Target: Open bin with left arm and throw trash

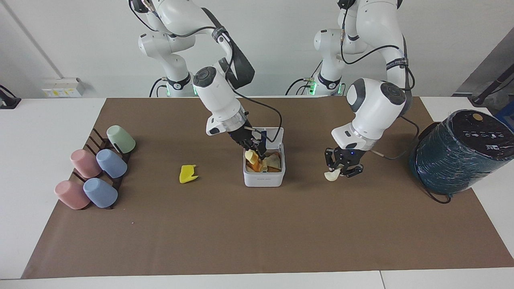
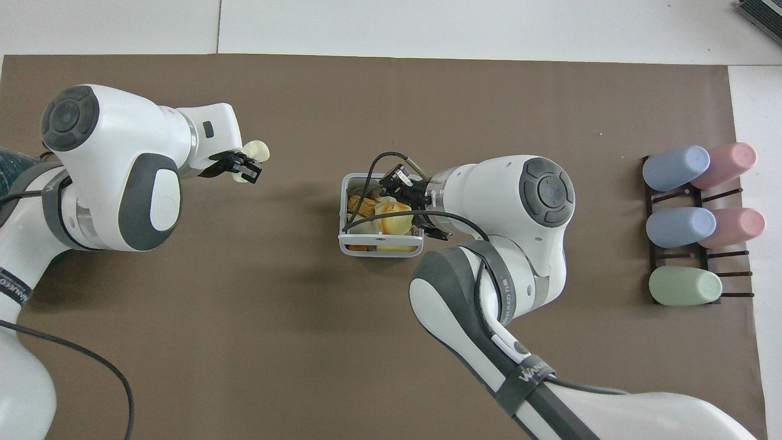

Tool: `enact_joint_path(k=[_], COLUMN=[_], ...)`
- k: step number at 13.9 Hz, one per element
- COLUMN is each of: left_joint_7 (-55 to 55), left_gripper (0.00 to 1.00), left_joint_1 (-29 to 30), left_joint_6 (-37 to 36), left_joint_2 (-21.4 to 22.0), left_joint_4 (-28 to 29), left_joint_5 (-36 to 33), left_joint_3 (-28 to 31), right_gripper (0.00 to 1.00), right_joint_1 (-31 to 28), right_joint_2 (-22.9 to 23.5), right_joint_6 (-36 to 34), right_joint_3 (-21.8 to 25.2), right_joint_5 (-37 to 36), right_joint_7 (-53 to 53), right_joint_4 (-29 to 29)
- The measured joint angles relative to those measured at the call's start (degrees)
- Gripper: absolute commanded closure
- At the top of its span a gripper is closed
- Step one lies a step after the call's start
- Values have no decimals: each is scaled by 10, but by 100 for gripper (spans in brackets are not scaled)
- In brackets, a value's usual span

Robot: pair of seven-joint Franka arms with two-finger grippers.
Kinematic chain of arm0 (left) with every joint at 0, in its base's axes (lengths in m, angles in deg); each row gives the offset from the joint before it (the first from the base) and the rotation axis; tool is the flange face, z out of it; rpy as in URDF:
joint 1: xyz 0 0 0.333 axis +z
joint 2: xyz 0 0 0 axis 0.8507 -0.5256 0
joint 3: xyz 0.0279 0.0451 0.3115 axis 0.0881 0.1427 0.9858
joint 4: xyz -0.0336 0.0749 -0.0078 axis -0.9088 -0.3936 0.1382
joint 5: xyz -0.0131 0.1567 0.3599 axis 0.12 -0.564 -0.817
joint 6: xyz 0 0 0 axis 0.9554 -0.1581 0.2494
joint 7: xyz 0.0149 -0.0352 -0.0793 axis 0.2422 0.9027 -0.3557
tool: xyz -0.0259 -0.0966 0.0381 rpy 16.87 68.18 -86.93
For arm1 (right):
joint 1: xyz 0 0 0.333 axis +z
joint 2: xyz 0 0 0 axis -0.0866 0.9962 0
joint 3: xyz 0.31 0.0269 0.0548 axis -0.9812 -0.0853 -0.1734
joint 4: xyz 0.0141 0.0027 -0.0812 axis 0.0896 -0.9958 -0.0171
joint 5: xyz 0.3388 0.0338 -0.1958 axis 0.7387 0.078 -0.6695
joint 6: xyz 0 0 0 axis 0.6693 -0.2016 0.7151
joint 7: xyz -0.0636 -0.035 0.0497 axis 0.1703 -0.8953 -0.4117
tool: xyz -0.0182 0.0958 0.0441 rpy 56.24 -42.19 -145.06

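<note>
Bin (image 1: 264, 178) mid-mat, lid up, full of scraps. Bright yellow scrap (image 1: 187, 174) toward right arm's end of bin. Right gripper (image 1: 253, 151) over bin, fingers parted, pale yellow wedge (image 1: 251, 156) at tips. Left gripper (image 1: 340, 168) toward left arm's end of bin, pinching cream-white lump (image 1: 332, 175).

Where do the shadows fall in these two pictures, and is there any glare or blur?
Facing view: soft shadow on the brown mat under the cream-white lump held in the left gripper, and beside the bin; no glare, nothing blurred. Overhead view: broad, diffuse arm shadows on the mat beside the bin; the right gripper over it looks sharp.
</note>
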Motion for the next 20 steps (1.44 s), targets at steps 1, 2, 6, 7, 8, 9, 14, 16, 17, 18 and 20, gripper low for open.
enact_joint_path(k=[1, 2, 6, 7, 8, 9, 14, 16, 17, 18, 20], left_joint_7=[1, 8, 54, 57, 58, 58, 76, 117, 147, 174, 200], left_gripper=[100, 100, 100, 100, 100, 100, 100, 83, 1, 0, 0], left_joint_1=[-7, -15, -38, -39, -39, -39, -66, -99, -119, -137, -157], left_joint_6=[0, 0, 0, 0, 0, 0, 0, 1, 4, 9, 14], left_joint_2=[0, 0, 0, 0, 0, 0, 0, 0, 0, 0, -1], left_joint_4=[-2, -2, -6, -9, -11, -13, -17, -17, -17, -17, -17], left_joint_5=[8, 12, 21, 26, 31, 41, 100, 102, 102, 102, 102], left_joint_3=[0, -1, -2, -2, -1, -1, -5, -7, -7, -7, -7], right_gripper=[0, 0, 0, 0, 0, 0, 0, 0, 0, 0, 0], right_joint_1=[0, 0, -3, -3, -3, -4, -90, -135, -158, -173, -192], right_joint_2=[0, -2, -9, -10, -10, -10, -40, -46, -46, -45, -43], right_joint_6=[0, 0, 0, 0, 0, 0, -86, -102, -102, -101, -96], right_joint_3=[0, 0, 2, 2, 2, 3, 13, 14, 15, 16, 16], right_joint_5=[0, 0, 0, 0, -1, -6, -105, -109, -110, -111, -114], right_joint_7=[0, 0, 0, 0, 0, 2, 150, 255, 322, 378, 484], right_joint_4=[1, 4, 12, 14, 15, 16, 18, 8, -6, -23, -57])
